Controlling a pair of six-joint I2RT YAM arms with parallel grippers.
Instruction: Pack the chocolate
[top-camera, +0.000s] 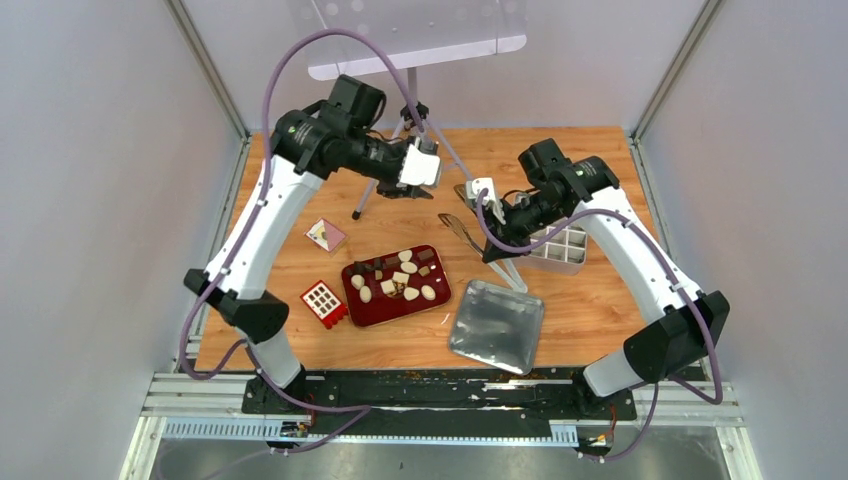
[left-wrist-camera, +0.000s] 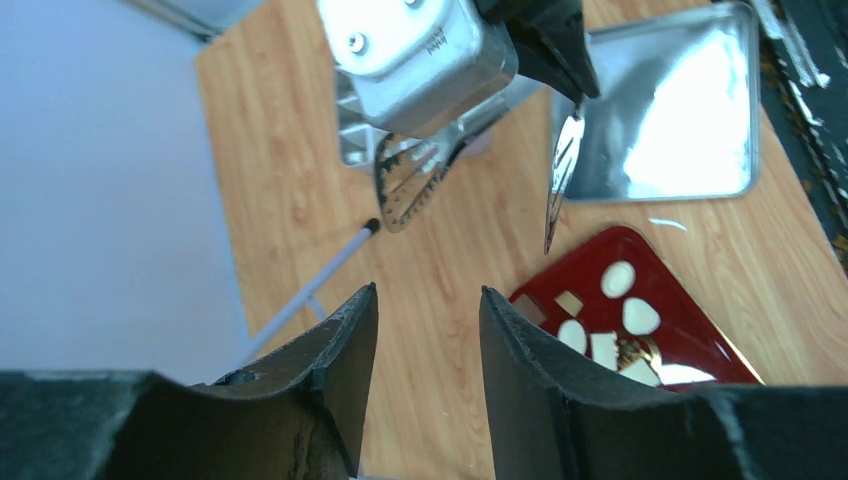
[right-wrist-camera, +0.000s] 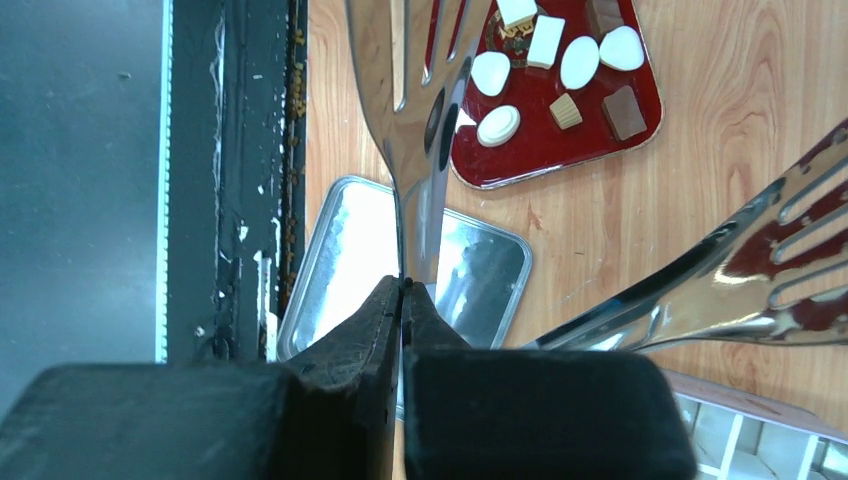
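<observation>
The chocolate (top-camera: 398, 280), cream-white ovals and brown blocks, lies on a dark red tray (top-camera: 360, 312) in the middle of the table. It also shows in the left wrist view (left-wrist-camera: 620, 280) and the right wrist view (right-wrist-camera: 580, 62). My right gripper (top-camera: 497, 225) (right-wrist-camera: 403, 285) is shut on one arm of metal tongs (top-camera: 470, 235) (right-wrist-camera: 420, 120) and holds them above the table, right of the tray. The tongs' other arm (right-wrist-camera: 740, 270) spreads away freely. My left gripper (top-camera: 425, 170) (left-wrist-camera: 428, 295) is open and empty, raised behind the tray.
A silver tin tray (top-camera: 497, 325) lies near the front, right of the red tray. A white gridded box (top-camera: 560, 245) sits under my right arm. A small red box with white squares (top-camera: 323, 300) and a triangular card (top-camera: 326, 234) lie left. A tripod leg (top-camera: 365, 200) stands behind.
</observation>
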